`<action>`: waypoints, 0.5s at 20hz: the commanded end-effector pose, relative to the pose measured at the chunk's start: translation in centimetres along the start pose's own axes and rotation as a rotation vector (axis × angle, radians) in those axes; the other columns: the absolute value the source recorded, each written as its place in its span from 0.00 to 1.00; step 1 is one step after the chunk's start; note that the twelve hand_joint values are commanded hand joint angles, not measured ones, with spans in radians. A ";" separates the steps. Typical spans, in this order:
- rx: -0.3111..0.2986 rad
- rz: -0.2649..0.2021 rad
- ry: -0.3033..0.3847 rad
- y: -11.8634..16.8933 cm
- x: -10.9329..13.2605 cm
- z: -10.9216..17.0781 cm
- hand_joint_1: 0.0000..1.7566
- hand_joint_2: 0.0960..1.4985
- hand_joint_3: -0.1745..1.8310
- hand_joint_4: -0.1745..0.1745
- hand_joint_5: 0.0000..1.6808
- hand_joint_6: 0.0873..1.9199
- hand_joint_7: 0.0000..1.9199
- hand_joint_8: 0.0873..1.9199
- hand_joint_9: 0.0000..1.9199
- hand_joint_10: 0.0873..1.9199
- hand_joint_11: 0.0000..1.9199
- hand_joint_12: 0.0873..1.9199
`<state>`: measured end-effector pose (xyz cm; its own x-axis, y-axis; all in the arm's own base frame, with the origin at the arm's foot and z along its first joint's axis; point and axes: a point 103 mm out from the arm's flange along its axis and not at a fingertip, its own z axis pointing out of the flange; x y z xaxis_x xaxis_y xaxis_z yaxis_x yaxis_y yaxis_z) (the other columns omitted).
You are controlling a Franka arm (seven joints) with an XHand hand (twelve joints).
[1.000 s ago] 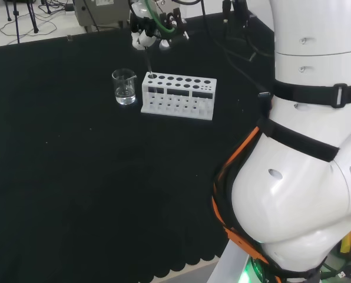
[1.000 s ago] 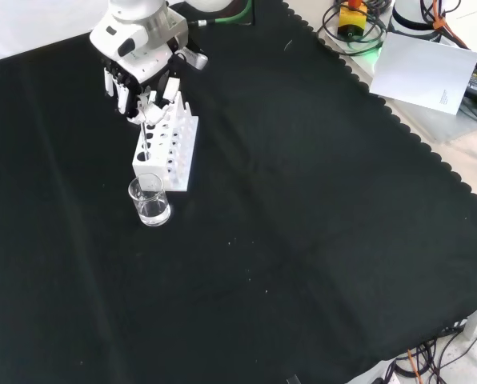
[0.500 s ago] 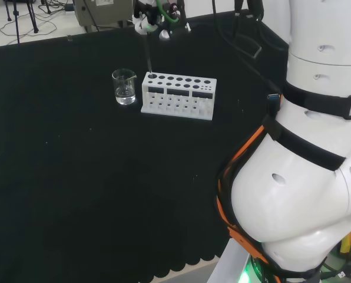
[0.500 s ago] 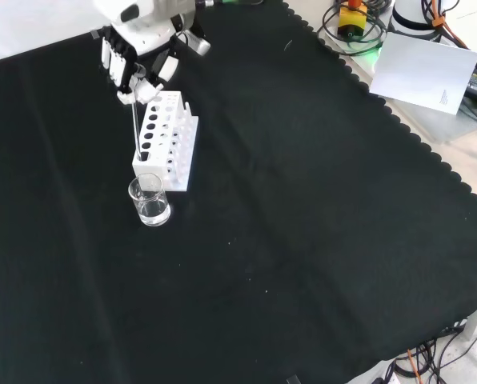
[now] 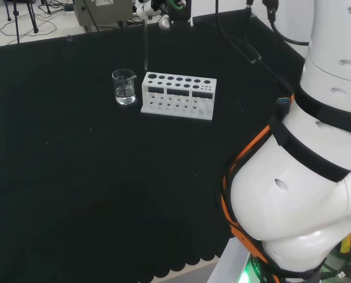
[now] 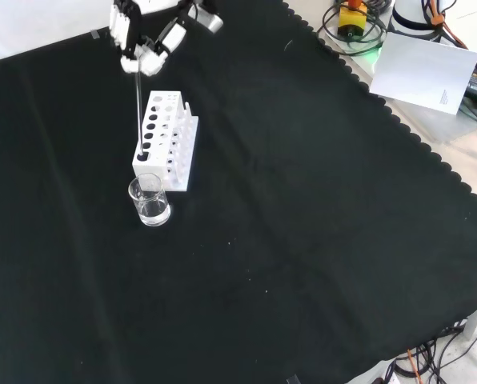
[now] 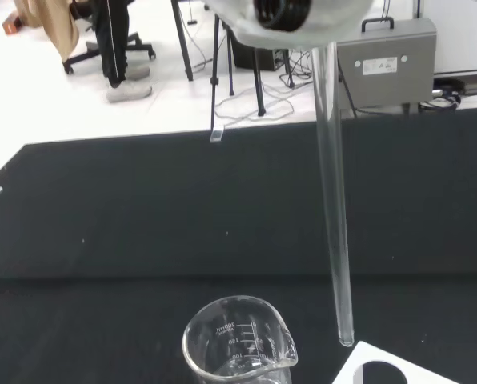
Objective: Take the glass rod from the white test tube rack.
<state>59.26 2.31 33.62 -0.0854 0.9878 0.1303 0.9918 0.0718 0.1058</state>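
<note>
The hand point(image 6: 146, 44) is high above the beaker end of the white test tube rack point(image 6: 165, 152), its fingers pinched on the top of the clear glass rod point(image 6: 138, 108). In the head view the hand point(image 5: 155, 6) sits at the top edge and the glass rod point(image 5: 145, 44) hangs upright, its lower tip just above the left end of the rack point(image 5: 178, 95). In the wrist view the rod point(image 7: 334, 208) ends slightly above the rack's corner point(image 7: 414, 370), beside its end hole.
A small clear beaker point(image 6: 150, 201) stands on the black cloth just in front of the rack in the front view; in the head view the beaker point(image 5: 124, 86) is to the rack's left. The arm's white links point(image 5: 317, 147) fill the head view's right.
The hand has risen with the rod. The rod's lower end has come up out of the rack's end hole and now hangs just above it.
</note>
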 end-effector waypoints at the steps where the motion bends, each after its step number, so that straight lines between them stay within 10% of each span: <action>1: -0.038 0.021 0.019 -2.1 -0.4 -2.4 0.74 0.65 0.13 0.00 0.76 0.04 0.60 0.52 0.89 0.29 0.65 0.37; 10: -0.066 0.000 0.011 -2.9 0.3 -4.2 0.74 0.65 0.12 0.00 0.77 0.02 0.60 0.52 0.90 0.28 0.65 0.37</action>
<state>56.42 1.58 36.85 -0.0756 0.9866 0.1447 0.9860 0.0523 0.1583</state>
